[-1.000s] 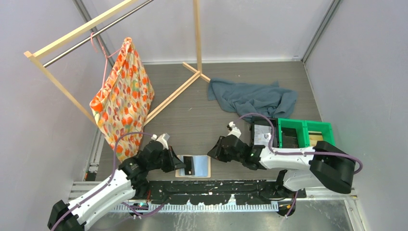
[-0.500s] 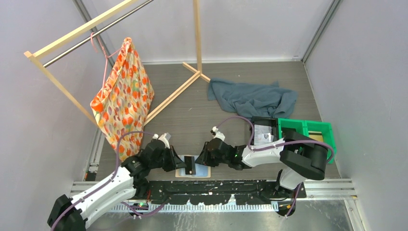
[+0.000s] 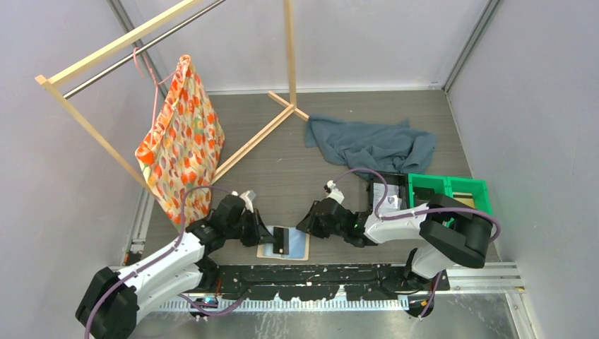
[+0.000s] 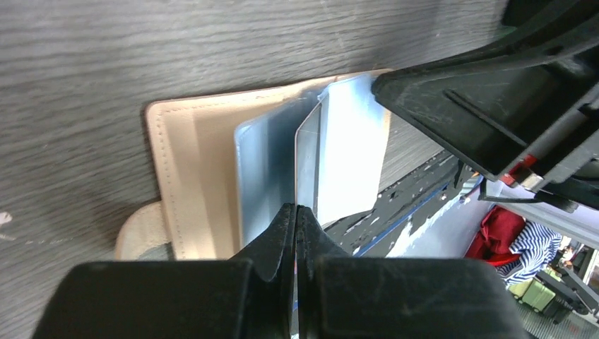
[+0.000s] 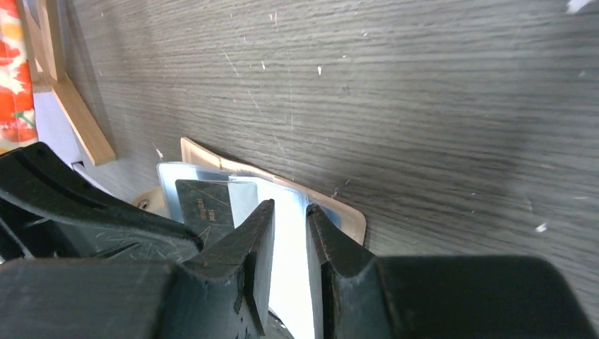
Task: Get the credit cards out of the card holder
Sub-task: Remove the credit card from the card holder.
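Left arm [image 3: 166, 268] and right arm [image 3: 399, 224]: white shells, black joints and bases. 1 purple cable [image 3: 182, 210] loops along each. Left gripper [image 4: 295, 229] and right gripper [image 5: 286, 236] are matte black plastic, with scuffed, wedge-shaped fingers [image 5: 258, 244].

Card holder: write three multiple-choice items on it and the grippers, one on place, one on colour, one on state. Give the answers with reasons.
1. On the table, the card holder lies:
A. at the far edge
B. in the far right corner
C. near the front edge, between the left gripper and the right gripper

2. Its inner pockets are:
A. pale blue-grey
B. red
C. green

3. The left gripper is:
A. wide open
B. shut
C. out of view

Answers:
1. C, since the top view shows it lying open between the two sets of fingertips.
2. A, since the left wrist view shows pale blue-grey sleeves on tan.
3. B, since its fingers meet in the left wrist view.
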You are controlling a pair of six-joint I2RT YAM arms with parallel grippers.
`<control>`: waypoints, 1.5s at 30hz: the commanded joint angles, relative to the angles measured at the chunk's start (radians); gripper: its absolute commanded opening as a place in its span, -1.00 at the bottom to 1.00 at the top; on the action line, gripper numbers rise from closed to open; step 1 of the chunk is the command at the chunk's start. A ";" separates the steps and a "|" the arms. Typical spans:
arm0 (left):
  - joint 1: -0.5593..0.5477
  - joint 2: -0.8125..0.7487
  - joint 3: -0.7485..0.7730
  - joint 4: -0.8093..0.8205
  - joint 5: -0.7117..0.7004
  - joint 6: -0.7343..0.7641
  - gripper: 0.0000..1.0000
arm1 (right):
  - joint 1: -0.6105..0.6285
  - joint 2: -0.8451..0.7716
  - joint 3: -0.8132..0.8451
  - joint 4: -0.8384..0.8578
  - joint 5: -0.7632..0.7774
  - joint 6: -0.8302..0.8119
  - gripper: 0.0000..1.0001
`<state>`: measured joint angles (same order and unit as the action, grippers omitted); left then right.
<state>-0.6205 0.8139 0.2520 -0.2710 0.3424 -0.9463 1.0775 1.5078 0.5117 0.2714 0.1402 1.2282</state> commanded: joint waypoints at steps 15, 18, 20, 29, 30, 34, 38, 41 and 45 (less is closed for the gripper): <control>0.056 0.056 0.069 0.058 0.066 0.064 -0.99 | -0.039 -0.208 -0.069 -0.240 0.145 -0.059 -0.14; 0.057 0.061 0.053 0.071 0.058 0.060 -0.99 | -0.034 -0.292 -0.124 -0.244 0.156 0.009 0.10; 0.059 0.072 0.048 0.079 0.058 0.058 -0.99 | -0.032 -0.290 -0.156 -0.191 0.110 0.044 0.16; 0.063 0.054 0.038 0.083 0.063 0.052 -0.99 | 0.025 -0.050 -0.178 0.160 0.007 0.130 0.20; 0.064 0.053 0.039 0.079 0.064 0.052 -0.99 | 0.026 -0.023 -0.172 0.195 -0.001 0.134 0.16; 0.067 0.047 0.036 0.079 0.066 0.052 -0.99 | 0.027 0.034 -0.158 0.223 0.009 0.154 -0.30; 0.068 0.039 0.038 0.075 0.067 0.052 -0.99 | 0.027 0.012 -0.179 0.208 0.039 0.164 -0.66; 0.070 0.040 0.038 0.076 0.067 0.053 -0.99 | 0.025 -0.029 -0.196 0.160 0.069 0.164 -0.88; 0.073 0.049 0.038 0.086 0.072 0.053 -0.99 | -0.009 -0.092 -0.216 0.085 0.088 0.134 -0.99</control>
<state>-0.5564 0.8661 0.2905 -0.2207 0.3950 -0.9054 1.0954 1.4708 0.3264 0.4858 0.1780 1.3949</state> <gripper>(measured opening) 0.010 0.036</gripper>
